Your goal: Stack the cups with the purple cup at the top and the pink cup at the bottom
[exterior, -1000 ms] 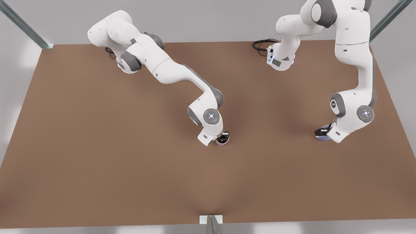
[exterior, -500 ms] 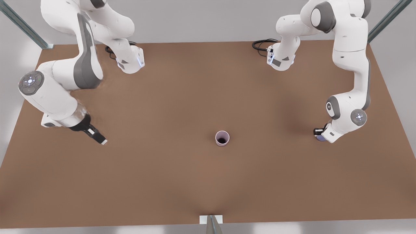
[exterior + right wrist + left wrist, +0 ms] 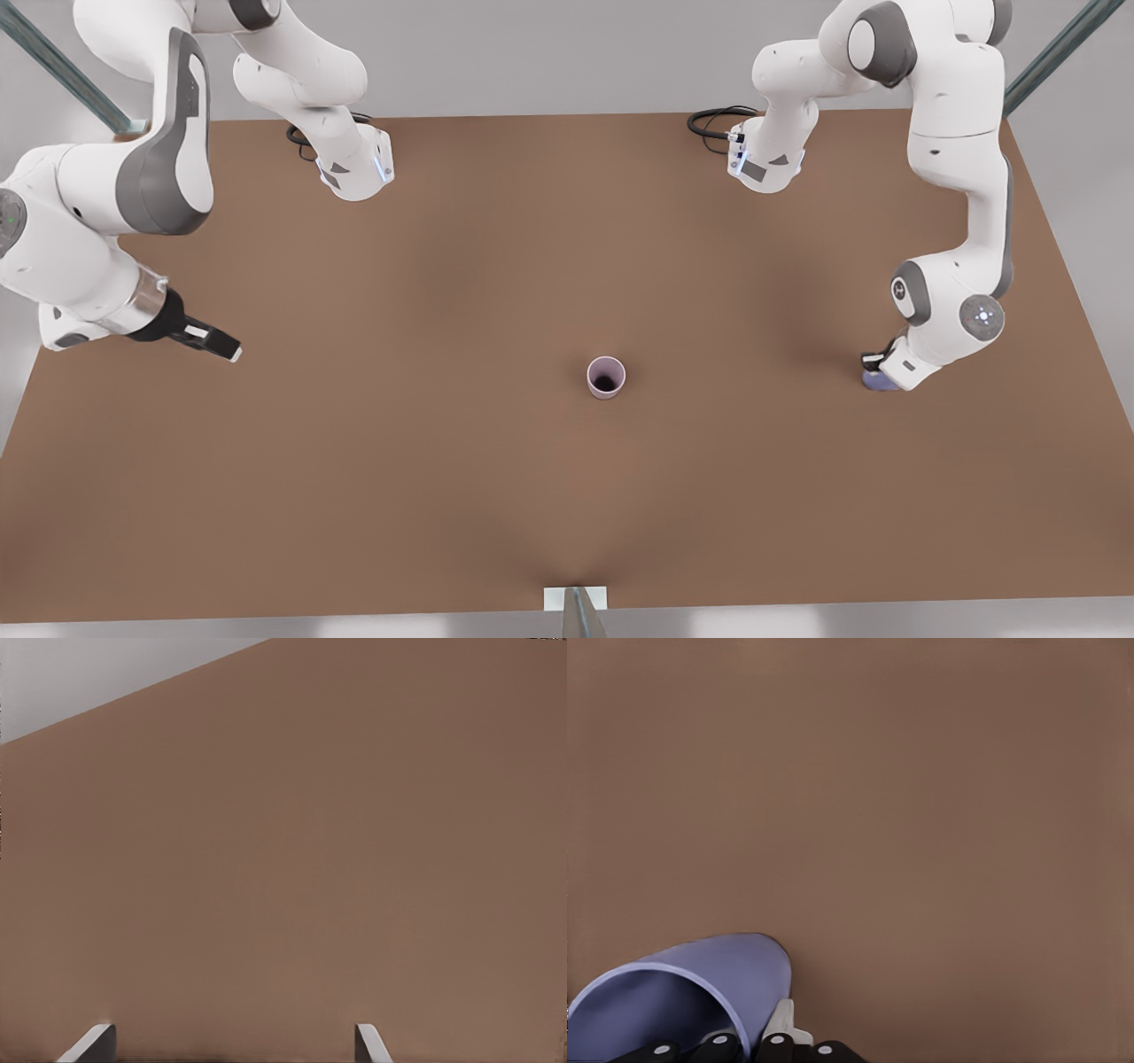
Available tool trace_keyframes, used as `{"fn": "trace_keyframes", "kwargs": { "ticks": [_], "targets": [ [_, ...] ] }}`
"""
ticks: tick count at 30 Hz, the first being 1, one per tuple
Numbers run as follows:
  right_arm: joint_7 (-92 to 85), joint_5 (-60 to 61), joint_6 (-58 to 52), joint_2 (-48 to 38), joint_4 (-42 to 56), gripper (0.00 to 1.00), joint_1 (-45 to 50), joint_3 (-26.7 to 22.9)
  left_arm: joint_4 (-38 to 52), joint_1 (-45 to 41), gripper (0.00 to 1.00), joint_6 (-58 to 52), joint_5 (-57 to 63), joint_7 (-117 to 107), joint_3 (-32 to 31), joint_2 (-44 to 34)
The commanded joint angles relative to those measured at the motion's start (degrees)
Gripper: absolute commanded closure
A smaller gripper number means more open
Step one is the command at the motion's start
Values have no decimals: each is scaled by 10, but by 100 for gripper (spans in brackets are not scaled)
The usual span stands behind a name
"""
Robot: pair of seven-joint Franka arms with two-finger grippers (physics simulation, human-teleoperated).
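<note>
Left gripper (image 3: 877, 361) sitting at purple cup (image 3: 875, 379), front view's right; fingers closed on its rim. Pink cup (image 3: 606, 377) standing upright mid-surface (image 3: 443, 496). Right gripper (image 3: 211, 341) waiting at front view's left, fingers apart. Risk: off-centre rim grip tilting purple cup, missing pink cup's mouth.

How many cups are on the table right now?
2. The pink cup stands upright and alone near the table's middle. The purple cup is at the front view's right, at the left gripper, mostly hidden by it; the right gripper waits, open, far off.
</note>
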Motion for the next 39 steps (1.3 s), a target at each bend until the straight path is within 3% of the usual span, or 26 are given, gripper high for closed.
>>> {"fn": "trace_keyframes", "kwargs": {
  "ticks": [1, 5, 6, 11, 12, 16, 21, 39],
  "targets": [
    [-167, 1, -11, 0, 1, 0, 8, 1, 16, -5, 79, -42, -2, -4, -5, -14],
    [-166, 1, -9, 4, 22, 0, -2, -4, 46, -73, 79, -71, -2, -98, -37, -44],
    [-162, 2, -10, 15, 30, 0, -10, -5, 60, -82, 79, -121, -2, -142, -60, -54],
    [-162, 10, -11, 14, 34, 0, -11, -5, 119, -83, 79, -191, -3, -440, -274, -67],
    [-162, 11, -11, 12, 36, 0, -10, -4, 133, -97, 79, -189, -1, -484, -291, -59],
    [-163, 12, -13, 11, 48, 0, -16, -4, 237, -197, 79, -184, 6, -621, -290, 14],
    [-162, 11, -13, 14, 58, 0, -17, -4, 297, -218, 79, -180, 8, -632, -288, 67],
    [-162, 14, -2, 18, 58, 0, -27, -9, 322, -232, 79, -108, 57, -671, -284, 129]
  ]
}}
